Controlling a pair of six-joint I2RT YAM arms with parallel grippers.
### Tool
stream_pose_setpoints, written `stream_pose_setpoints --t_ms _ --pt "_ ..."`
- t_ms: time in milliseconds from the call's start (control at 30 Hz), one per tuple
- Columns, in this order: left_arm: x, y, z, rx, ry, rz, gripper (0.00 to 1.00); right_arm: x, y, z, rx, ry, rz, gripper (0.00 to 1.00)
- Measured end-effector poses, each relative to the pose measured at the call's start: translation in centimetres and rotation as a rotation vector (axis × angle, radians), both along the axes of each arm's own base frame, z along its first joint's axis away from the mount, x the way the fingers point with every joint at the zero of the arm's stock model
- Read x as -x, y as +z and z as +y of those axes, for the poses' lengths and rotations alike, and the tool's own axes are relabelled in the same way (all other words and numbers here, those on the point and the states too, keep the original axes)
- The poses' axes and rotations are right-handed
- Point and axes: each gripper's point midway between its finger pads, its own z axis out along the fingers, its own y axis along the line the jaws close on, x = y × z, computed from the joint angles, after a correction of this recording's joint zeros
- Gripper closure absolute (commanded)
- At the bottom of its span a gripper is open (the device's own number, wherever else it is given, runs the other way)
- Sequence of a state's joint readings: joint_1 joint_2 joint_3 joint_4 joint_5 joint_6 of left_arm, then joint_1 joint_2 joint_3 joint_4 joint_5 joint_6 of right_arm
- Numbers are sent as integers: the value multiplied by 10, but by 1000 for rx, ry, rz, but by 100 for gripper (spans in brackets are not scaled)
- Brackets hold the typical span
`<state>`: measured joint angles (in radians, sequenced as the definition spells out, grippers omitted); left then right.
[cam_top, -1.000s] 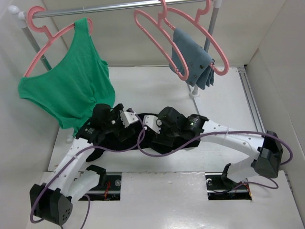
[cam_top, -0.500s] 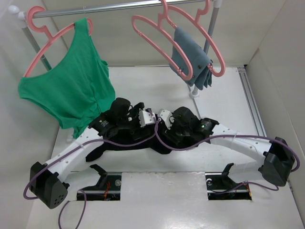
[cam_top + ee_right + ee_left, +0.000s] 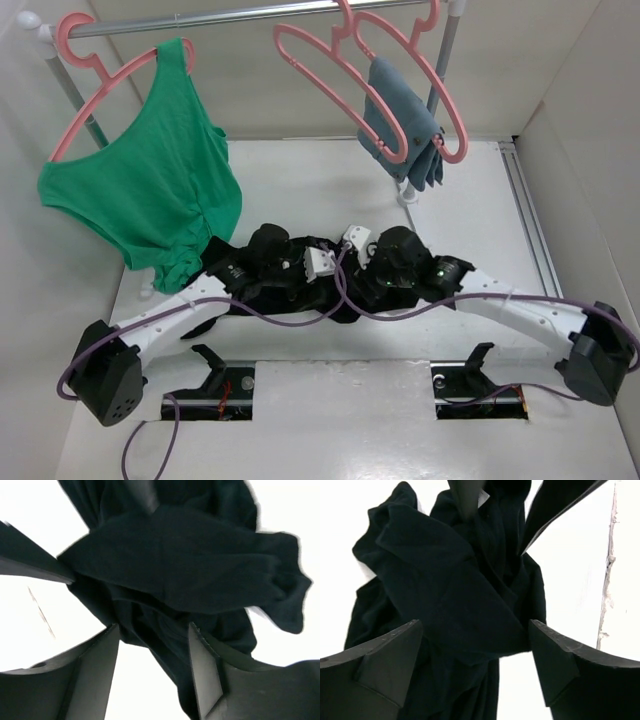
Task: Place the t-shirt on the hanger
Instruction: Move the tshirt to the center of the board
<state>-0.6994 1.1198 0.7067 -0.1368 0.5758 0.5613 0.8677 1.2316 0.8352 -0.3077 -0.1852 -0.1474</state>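
The black t-shirt (image 3: 292, 296) lies crumpled on the white table under both wrists. In the left wrist view the t-shirt (image 3: 445, 580) bunches between the wide-open fingers of my left gripper (image 3: 475, 630), with bare table showing beside the right finger. My right gripper (image 3: 154, 630) is open more narrowly around a fold of the t-shirt (image 3: 190, 570), which lies against its right finger. From above, the left gripper (image 3: 318, 268) and right gripper (image 3: 352, 255) sit close together over the cloth. The empty salmon-pink hanger (image 3: 281, 42) hangs on the rail at the back.
A green tank top (image 3: 140, 180) hangs on a pink hanger at the back left. Grey-blue cloth (image 3: 400, 125) hangs on another pink hanger just behind the empty one. The rail (image 3: 220, 16) stands on a post (image 3: 408, 192). White walls enclose both sides.
The left wrist has shifted to the right over the shirt. Both sets of jaws have narrowed. The hangers at the back right have swung slightly left.
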Motion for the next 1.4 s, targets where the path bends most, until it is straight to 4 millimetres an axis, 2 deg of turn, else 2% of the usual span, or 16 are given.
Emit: stream_pose_setpoints --t_ms 100,167,200,233,267,367,533,667,700,833,967,1067,1233,1300,1400 --pt "3 -8 -1 6 10 18 38 -2 21 -6 -84 -80 -23 31" --pt "5 -14 1 3 18 31 63 -3 35 -10 -135 -134 -31 31" --pt "5 -17 2 -1 32 37 86 -4 40 -12 -162 -158 -32 31" --pt "3 -19 3 -3 54 41 95 -4 44 -13 -182 -180 -27 31" --pt "1 -21 5 -6 71 40 100 -4 48 -14 -204 -202 -22 31" --pt "-6 -21 10 -10 147 29 100 -5 55 -13 -273 -267 13 31" --pt "-14 -8 14 35 256 32 100 -5 60 -13 -349 -370 85 31" --pt "-15 -1 15 68 314 58 100 -5 61 -9 -395 -427 152 41" --pt "-16 -1 15 71 325 64 100 -6 61 -7 -407 -440 173 48" --pt "-16 -3 17 66 340 74 100 -4 49 4 -456 -488 279 60" --pt "-17 -5 19 57 348 69 100 6 16 15 -463 -528 402 60" --pt "-16 -8 20 49 352 71 100 17 -3 25 -443 -537 471 53" --pt "-16 -9 20 56 351 67 100 22 -4 39 -467 -526 506 50" --pt "-16 -10 20 57 350 67 100 21 -2 41 -483 -534 514 47" --pt "-15 -10 21 59 351 64 100 19 -1 42 -498 -549 519 47"
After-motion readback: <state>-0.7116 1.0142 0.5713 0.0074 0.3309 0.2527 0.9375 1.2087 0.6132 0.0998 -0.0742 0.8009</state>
